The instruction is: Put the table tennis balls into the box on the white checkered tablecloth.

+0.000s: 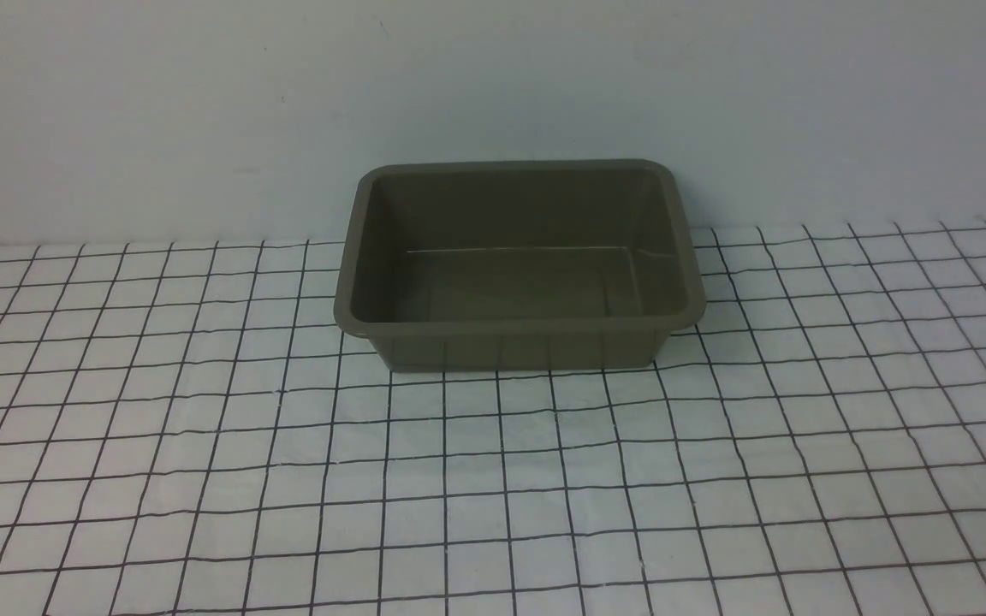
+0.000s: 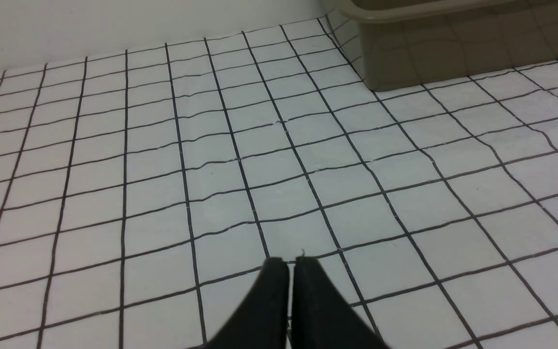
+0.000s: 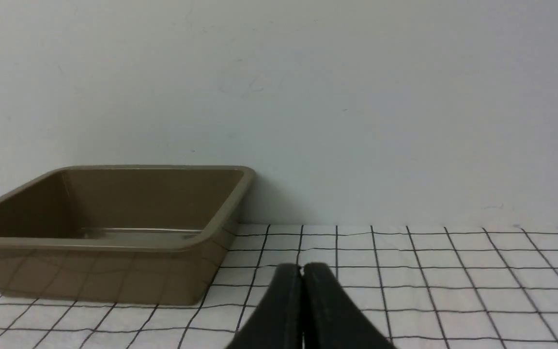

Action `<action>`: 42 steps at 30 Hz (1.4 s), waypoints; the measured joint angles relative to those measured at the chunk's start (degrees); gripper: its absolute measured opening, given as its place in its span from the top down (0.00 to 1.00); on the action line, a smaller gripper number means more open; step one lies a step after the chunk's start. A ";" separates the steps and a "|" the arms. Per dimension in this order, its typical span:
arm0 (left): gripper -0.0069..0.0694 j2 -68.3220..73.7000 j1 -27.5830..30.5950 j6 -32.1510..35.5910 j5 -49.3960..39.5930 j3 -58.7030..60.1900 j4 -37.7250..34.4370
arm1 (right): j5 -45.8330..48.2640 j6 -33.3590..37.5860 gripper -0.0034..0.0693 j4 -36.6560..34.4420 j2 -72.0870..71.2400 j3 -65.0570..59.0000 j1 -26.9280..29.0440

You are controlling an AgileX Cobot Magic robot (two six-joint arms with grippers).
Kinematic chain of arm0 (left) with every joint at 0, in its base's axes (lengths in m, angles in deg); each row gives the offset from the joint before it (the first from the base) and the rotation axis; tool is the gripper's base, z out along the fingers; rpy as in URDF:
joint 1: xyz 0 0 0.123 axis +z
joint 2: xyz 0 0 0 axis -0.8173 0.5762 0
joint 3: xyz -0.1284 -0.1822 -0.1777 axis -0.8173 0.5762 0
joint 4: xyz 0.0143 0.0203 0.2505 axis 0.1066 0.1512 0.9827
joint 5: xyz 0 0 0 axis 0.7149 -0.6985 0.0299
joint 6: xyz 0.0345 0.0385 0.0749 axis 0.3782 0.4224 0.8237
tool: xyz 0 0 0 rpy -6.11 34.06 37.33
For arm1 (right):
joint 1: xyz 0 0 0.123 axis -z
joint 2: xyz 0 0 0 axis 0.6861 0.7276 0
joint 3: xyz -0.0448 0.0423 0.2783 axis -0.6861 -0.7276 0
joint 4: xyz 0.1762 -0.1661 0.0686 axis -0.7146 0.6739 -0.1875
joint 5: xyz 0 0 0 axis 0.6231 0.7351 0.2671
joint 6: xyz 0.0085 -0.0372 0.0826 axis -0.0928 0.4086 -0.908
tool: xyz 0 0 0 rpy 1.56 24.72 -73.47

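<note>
Stretching from left to right, a white cloth with a thin black square grid (image 1: pixel 236 428) covers the surface, faintly wrinkled, its lines wavering in places. On the left side of the scene, the left gripper (image 2: pixel 290 264), dark and blurred, shows only in its own wrist view — its fingers brought together to a thin slit with nothing between them, over the checks.

At the middle of the far side sits the task's box, a rectangular olive-brown plastic tub with rounded corners and a flared rim (image 1: pixel 519 328). It stands upright on the cloth, open at the top, close to the pale, plain wall (image 1: pixel 493 77) behind it. The sloping sides narrow toward the base, and the inside that shows is bare — just the smooth floor and walls, with a light sheen along the far inner edge.

To the right, the right gripper (image 3: pixel 302 269), also dark and blurred, appears in its own wrist view. Its fingertips are drawn together, empty, with the cloth beyond them and the tub well apart.
</note>
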 joint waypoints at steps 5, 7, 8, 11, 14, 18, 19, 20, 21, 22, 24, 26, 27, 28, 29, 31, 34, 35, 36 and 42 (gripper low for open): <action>0.91 0.00 0.00 0.00 0.00 0.00 0.00 | -5.79 -0.70 0.98 1.13 -0.27 -0.70 0.04; 0.91 0.00 0.00 0.00 0.00 0.00 0.00 | -7.88 -0.70 0.98 1.91 -0.32 -0.70 0.04; 0.91 0.00 0.00 0.00 0.00 0.00 0.00 | -8.70 -0.70 0.98 2.18 -0.32 -0.70 0.04; 0.91 0.00 0.00 0.00 0.00 0.00 0.00 | -10.78 -0.60 0.98 2.00 -0.38 -0.70 0.04; 0.91 0.00 0.00 0.00 0.00 0.00 0.00 | -8.73 4.57 0.98 -6.30 -0.38 -0.70 0.04; 0.91 0.00 0.00 0.00 0.00 0.00 0.00 | 1.16 20.41 0.98 -26.84 -0.43 -0.70 0.04; 0.91 0.00 0.00 0.00 0.00 0.00 0.00 | 3.58 24.79 0.98 -31.36 -0.43 -0.70 0.04; 0.91 0.00 0.00 0.00 0.00 0.00 0.00 | 4.64 26.98 0.98 -33.38 -0.43 -0.70 0.04; 0.91 0.00 0.00 0.00 0.00 0.00 0.00 | 6.03 31.20 0.98 -37.02 -0.43 -0.70 0.04; 0.91 0.00 0.00 0.00 0.00 0.00 0.00 | 6.76 33.21 0.98 -38.61 -0.43 -0.70 0.04; 0.91 0.00 0.00 0.00 0.00 0.00 0.00 | 8.61 39.52 0.98 -43.08 -0.43 -0.75 0.11; 0.91 0.00 0.00 0.00 0.00 0.00 0.00 | 9.16 44.47 0.98 -46.10 -0.43 -0.75 0.24; 0.91 0.00 0.00 0.00 0.00 0.00 0.00 | 9.47 46.95 0.98 -47.55 -0.43 -0.75 0.49; 0.91 0.00 0.00 0.00 0.00 0.00 0.00 | 9.57 47.69 0.98 -47.77 -0.43 -0.75 0.57; 0.91 0.00 0.00 0.00 0.00 0.00 0.00 | 10.08 48.95 0.98 -48.63 -0.43 -0.75 1.14; 0.91 0.00 0.00 0.00 0.00 0.00 0.00 | 12.54 49.57 0.98 -49.77 -0.43 -0.75 3.75; 0.91 0.00 0.00 0.00 0.00 0.00 0.00 | 13.77 48.30 0.98 -50.16 -0.43 -0.58 6.78; 0.91 0.00 0.00 0.00 0.00 0.00 0.00 | 14.12 47.97 0.98 -50.21 -0.43 -0.51 7.79; 0.91 0.00 0.00 0.00 0.00 0.00 0.00 | 14.48 47.81 0.98 -50.37 -0.43 -0.44 8.44; 0.91 0.00 0.00 0.00 0.00 0.00 0.00 | 16.32 47.49 0.98 -51.31 -0.43 -0.18 9.33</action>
